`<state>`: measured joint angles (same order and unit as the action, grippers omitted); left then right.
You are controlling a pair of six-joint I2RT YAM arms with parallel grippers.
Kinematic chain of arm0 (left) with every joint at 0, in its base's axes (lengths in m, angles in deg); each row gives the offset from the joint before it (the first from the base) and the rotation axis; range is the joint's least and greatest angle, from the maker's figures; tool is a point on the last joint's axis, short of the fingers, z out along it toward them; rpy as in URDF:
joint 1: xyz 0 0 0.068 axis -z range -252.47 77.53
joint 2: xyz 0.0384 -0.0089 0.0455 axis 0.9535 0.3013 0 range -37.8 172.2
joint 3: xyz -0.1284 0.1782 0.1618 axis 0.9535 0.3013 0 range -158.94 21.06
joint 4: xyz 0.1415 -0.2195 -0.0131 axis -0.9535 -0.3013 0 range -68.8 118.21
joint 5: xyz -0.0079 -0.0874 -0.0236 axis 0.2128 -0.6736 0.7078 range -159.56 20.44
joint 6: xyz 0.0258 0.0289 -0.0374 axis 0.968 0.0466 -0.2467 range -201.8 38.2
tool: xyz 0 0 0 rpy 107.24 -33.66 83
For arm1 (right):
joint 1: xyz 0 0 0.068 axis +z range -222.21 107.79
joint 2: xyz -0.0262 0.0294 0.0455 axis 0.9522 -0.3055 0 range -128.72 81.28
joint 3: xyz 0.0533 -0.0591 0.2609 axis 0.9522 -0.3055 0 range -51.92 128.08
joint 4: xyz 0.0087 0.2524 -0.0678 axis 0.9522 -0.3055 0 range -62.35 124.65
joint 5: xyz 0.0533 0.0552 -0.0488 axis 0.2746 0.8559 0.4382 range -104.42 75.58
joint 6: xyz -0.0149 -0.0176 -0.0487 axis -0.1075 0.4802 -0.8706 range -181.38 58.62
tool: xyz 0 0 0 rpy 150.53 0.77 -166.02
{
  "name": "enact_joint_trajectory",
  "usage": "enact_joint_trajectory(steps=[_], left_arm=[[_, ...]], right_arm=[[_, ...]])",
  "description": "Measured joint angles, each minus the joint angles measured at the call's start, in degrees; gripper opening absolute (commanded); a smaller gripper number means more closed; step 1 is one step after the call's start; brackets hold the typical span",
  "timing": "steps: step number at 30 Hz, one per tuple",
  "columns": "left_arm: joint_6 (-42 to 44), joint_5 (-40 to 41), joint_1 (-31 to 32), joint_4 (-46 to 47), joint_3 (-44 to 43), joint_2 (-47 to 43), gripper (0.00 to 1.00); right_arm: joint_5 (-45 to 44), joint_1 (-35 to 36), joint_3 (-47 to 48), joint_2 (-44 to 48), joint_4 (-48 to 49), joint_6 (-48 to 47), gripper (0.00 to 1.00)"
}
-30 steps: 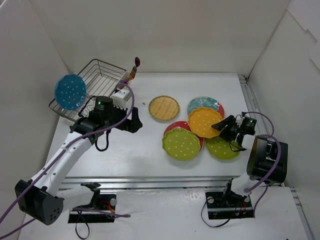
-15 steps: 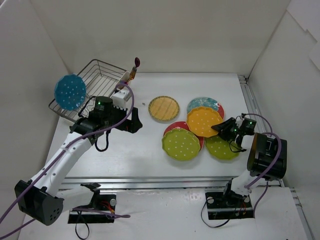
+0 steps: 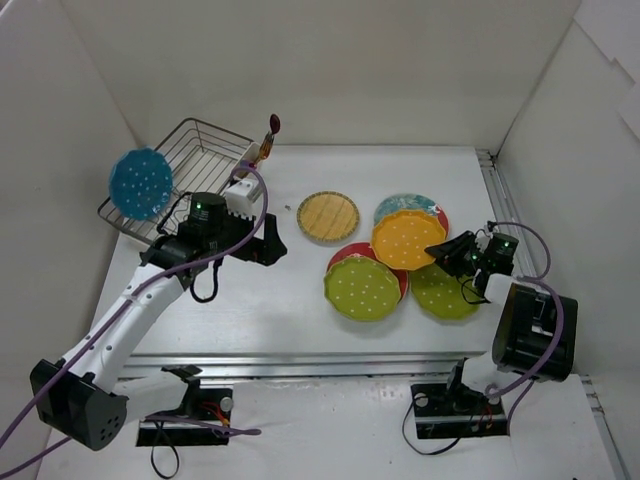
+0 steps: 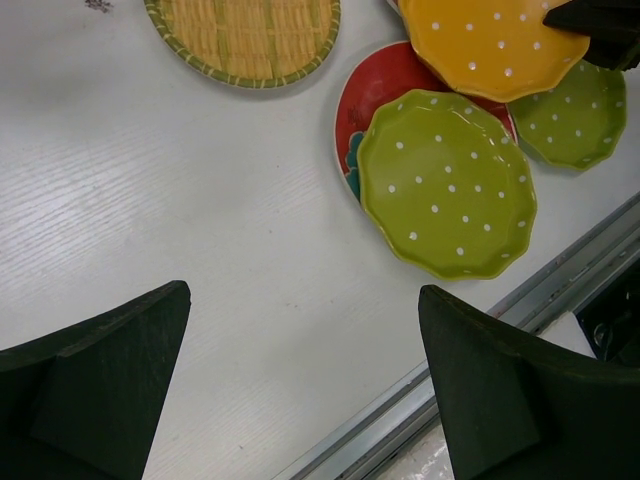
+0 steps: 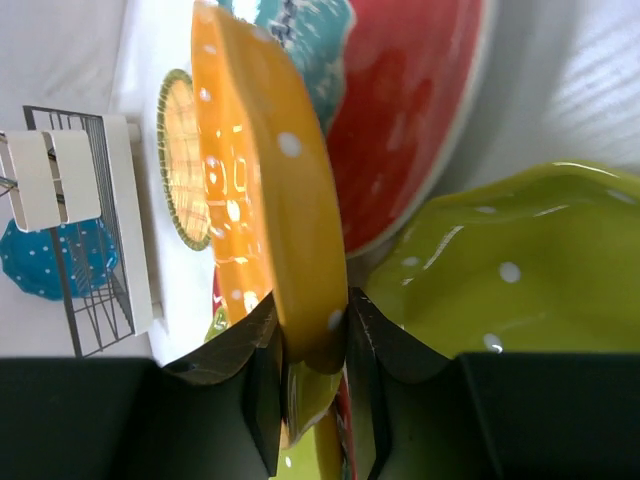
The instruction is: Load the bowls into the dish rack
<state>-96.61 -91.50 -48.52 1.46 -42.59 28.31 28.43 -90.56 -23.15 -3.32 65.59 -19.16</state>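
The silver wire dish rack (image 3: 200,150) stands at the far left, with a white-dotted blue bowl (image 3: 140,183) upright at its left edge. My right gripper (image 3: 445,249) is shut on the rim of the orange bowl (image 3: 404,240); in the right wrist view the pads (image 5: 262,350) clamp its edge (image 5: 260,180), and the bowl is tilted. A green bowl (image 3: 363,288) lies on a red-and-teal bowl (image 3: 348,254). The second green bowl (image 3: 438,296) lies under my right gripper. Another red-and-teal bowl (image 3: 403,206) and the tan woven bowl (image 3: 327,216) lie further back. My left gripper (image 3: 270,245) is open and empty (image 4: 305,300).
A white utensil cup (image 3: 240,192) sits on the rack's far right corner, with a utensil (image 3: 270,135) sticking up behind it. White walls close in the left, back and right. A metal rail (image 3: 500,200) runs along the table's right side and another along the front (image 4: 560,270).
My right wrist has shifted a little to the right and the orange bowl's gripped edge has risen slightly. The left arm has not moved.
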Motion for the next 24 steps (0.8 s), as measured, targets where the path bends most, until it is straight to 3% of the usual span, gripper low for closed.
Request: enact_joint_trajectory(steps=[12,24], left_arm=[[-8.28,-4.13,0.0,7.54,4.09,-0.02,0.91],[-21.18,-10.62,0.0,27.39,9.09,6.45,0.92]], right_arm=[[0.92,0.02,0.24,5.51,-4.17,-0.13,0.0],[5.01,0.48,4.52,10.67,-5.07,3.87,0.0]])
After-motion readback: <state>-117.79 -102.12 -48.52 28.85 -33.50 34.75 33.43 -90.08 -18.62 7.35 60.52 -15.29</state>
